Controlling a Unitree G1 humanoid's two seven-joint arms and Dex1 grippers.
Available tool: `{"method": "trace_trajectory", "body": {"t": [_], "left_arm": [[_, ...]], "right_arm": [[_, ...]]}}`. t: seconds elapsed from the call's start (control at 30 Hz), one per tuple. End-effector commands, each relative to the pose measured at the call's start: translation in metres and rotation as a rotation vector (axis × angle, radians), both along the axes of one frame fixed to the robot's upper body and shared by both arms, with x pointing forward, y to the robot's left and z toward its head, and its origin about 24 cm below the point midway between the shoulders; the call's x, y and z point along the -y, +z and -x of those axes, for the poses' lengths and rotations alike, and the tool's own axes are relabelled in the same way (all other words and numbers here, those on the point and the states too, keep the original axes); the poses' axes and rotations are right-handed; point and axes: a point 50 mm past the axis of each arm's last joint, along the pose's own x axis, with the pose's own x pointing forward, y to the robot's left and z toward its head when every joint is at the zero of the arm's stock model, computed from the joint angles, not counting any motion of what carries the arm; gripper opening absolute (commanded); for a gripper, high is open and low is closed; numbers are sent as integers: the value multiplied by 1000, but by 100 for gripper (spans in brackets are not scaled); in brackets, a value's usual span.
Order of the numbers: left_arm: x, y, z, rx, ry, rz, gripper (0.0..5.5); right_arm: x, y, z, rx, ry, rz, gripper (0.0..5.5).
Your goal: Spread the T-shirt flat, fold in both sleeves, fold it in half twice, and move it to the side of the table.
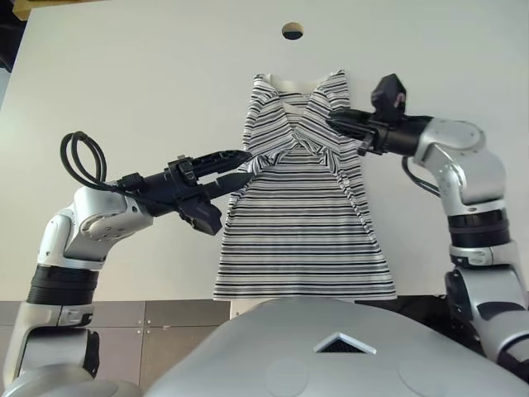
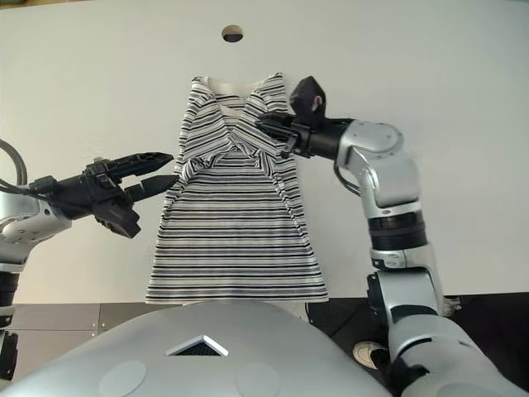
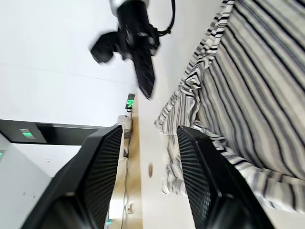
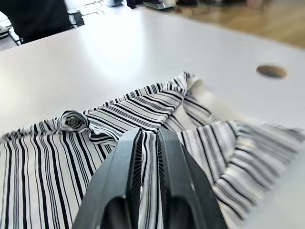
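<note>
The striped T-shirt [image 1: 306,223] lies in the middle of the white surface [image 1: 124,83], with its collar toward 12 o'clock and its hem toward 6 o'clock at the near edge. Its sleeves [image 1: 299,142] are folded inward and meet across the chest, leaving the upper part narrow and a little rumpled while the body below lies flat. The left claw [image 1: 248,165] sits at the shirt's 9 o'clock edge, level with the folded sleeves, partly open with its tips at the cloth's border. The right claw [image 1: 333,121] is over the shirt at about 2 o'clock, pointing toward the centre; I cannot tell whether it grips the cloth. A small round hole [image 1: 292,31] is in the surface beyond the collar at 12 o'clock.
</note>
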Motion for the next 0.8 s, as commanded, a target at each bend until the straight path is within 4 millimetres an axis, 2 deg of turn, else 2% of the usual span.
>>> {"method": "trace_trajectory", "body": {"t": [0.03,0.1,0.17,0.3,0.4,0.53,0.6,0.8], "left_arm": [[-18,-7,22,-89,-81,-162,215],[-25,-10,28,-89,-135,-239,215],[-33,-8,31,-50,-188,-311,215],[-41,3,39,8,-290,-427,215],[-40,7,43,9,-321,-457,255],[-40,8,50,-33,-333,-471,318],[-41,3,52,-89,-320,-470,320],[-46,-17,61,-243,-299,-446,320]], "right_arm": [[48,4,46,172,317,203,58],[60,7,65,182,404,212,58],[73,4,78,262,470,335,58],[103,-11,102,238,576,548,58],[119,-27,114,209,632,655,77],[124,-41,129,204,724,708,143],[124,-46,136,227,792,733,171],[113,-53,157,288,926,680,171]]}}
